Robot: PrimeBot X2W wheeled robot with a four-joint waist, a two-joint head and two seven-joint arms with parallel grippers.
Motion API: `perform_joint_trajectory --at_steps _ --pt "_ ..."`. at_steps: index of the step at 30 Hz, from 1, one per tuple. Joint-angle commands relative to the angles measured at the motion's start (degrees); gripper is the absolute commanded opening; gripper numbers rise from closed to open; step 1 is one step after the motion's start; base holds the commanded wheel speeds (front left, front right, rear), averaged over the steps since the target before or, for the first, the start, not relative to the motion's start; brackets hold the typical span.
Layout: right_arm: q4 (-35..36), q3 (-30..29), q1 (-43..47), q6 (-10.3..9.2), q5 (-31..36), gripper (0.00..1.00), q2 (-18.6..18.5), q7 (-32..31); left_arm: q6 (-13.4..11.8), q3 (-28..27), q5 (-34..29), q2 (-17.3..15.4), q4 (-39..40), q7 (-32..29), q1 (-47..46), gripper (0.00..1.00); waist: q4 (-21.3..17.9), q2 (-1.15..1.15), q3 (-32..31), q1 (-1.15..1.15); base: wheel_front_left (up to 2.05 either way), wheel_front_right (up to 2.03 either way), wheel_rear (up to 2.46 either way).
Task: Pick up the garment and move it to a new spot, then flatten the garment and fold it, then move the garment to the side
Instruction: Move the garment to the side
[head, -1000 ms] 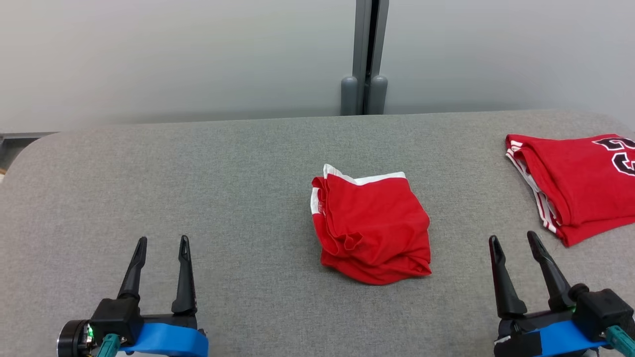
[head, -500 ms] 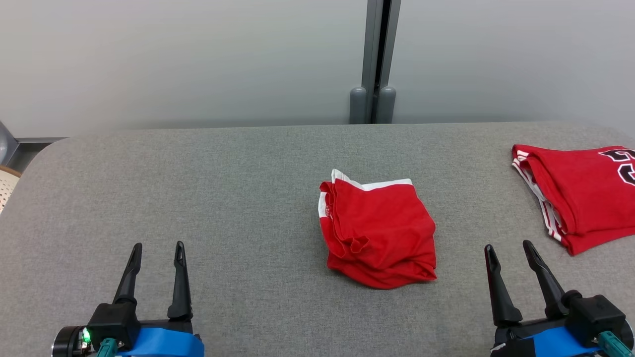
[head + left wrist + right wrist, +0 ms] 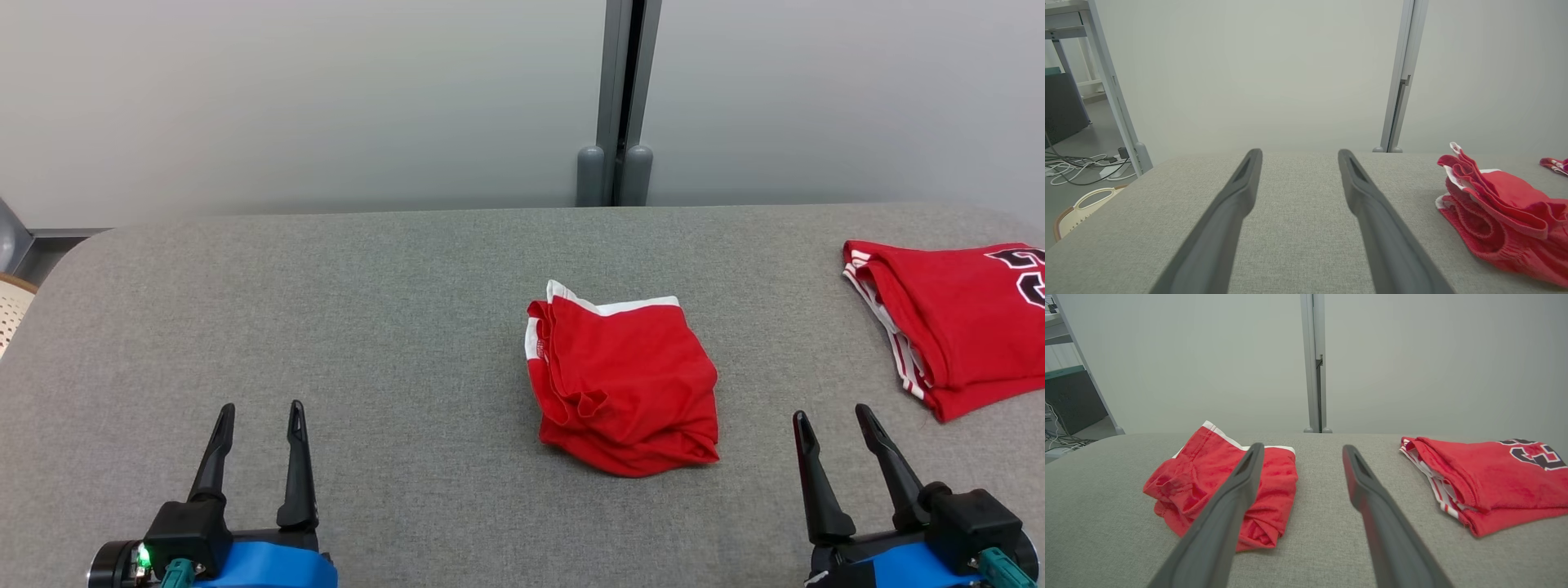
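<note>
left claw (image 3: 261,407) and right claw (image 3: 831,412) agape, empty, red garment (image 3: 629,384) between, floor cables (image 3: 1081,168) in left wrist view

We are seeing only one piece of lettering: large black numerals (image 3: 1024,273) edged in white, printed on the folded red jersey (image 3: 955,327) at the right of the counter (image 3: 326,327). The picture's edge and a fold are cutting them off, so we are not reading them for certain. A white patch (image 3: 540,348) on the red garment (image 3: 629,384) is looking too small to read.
</note>
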State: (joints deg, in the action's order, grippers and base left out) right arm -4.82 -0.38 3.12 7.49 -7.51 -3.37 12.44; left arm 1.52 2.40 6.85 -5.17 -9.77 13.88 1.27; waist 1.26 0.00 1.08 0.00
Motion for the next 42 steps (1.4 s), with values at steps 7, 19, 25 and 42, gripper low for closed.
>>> perform_joint_trajectory --at_steps 7,19,25,42 --pt "-0.7 -0.2 0.1 0.0 0.5 1.0 0.2 -0.3 -0.5 0.3 0.6 -0.5 0.2 0.0 0.4 1.0 0.0 0.0 0.2 0.0 0.0 0.0 0.0" --pt "-3.4 0.1 -7.5 0.0 -1.5 1.0 -2.7 -3.7 0.0 1.5 1.2 -0.6 -0.7 0.4 -1.1 1.0 1.1 0.0 0.5 0.0 0.0 0.0 0.0" --pt "-6.5 1.8 -16.0 0.0 -2.3 1.0 -5.8 -5.7 0.3 2.3 1.1 -0.5 -1.0 0.5 -2.5 1.0 2.7 0.0 2.4 0.0 0.0 0.0 0.0" --pt "-28.6 8.2 -31.1 0.0 -5.7 1.0 -10.1 -8.8 0.4 4.5 2.1 0.8 -2.9 1.3 -8.3 1.0 8.1 0.0 11.9 0.0 0.0 0.0 0.0"
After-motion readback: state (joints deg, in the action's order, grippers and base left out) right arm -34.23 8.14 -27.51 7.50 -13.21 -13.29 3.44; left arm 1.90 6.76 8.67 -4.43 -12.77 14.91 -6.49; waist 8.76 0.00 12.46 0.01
